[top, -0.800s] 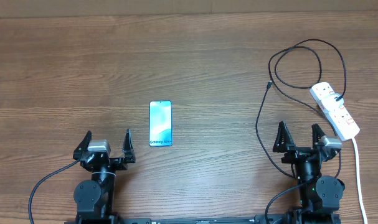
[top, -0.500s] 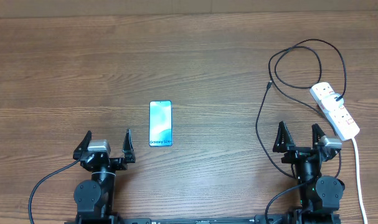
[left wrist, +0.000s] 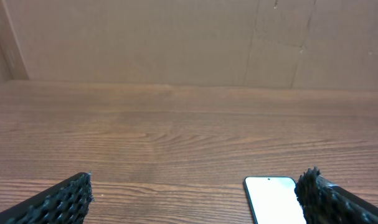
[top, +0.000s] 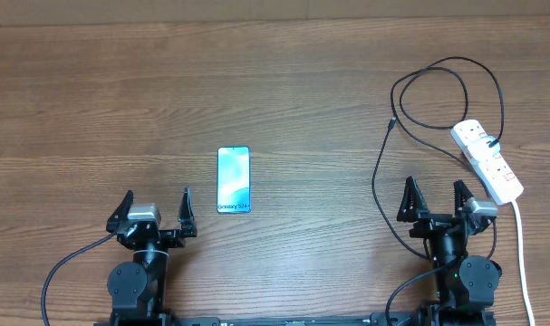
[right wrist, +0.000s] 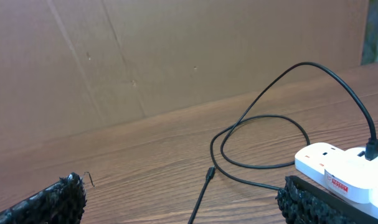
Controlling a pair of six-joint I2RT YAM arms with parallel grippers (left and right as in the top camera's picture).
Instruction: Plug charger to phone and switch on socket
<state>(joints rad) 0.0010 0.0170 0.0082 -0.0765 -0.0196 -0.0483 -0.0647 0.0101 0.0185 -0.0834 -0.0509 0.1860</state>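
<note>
**Phone and charger apart, both grippers spread**

The slim blue-screened phone point(top: 234, 180) lies flat on the brown wooden table point(top: 93, 100). Its long axis runs away from the robot, with its lettering at the near end. The thin black charger cable point(right wrist: 307, 63) loops beside the diagonal white power-strip socket point(top: 488, 161), its free plug tip point(top: 392, 123) pointing away. The left gripper point(top: 157, 194) and right gripper point(top: 433, 184) are both spread and hold nothing.

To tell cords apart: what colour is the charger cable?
The cable is black; right wrist view best.

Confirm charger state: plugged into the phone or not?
Not plugged in. The charger has its plug tip lying bare on the table, well right of the phone; no cable reaches the phone.
</note>
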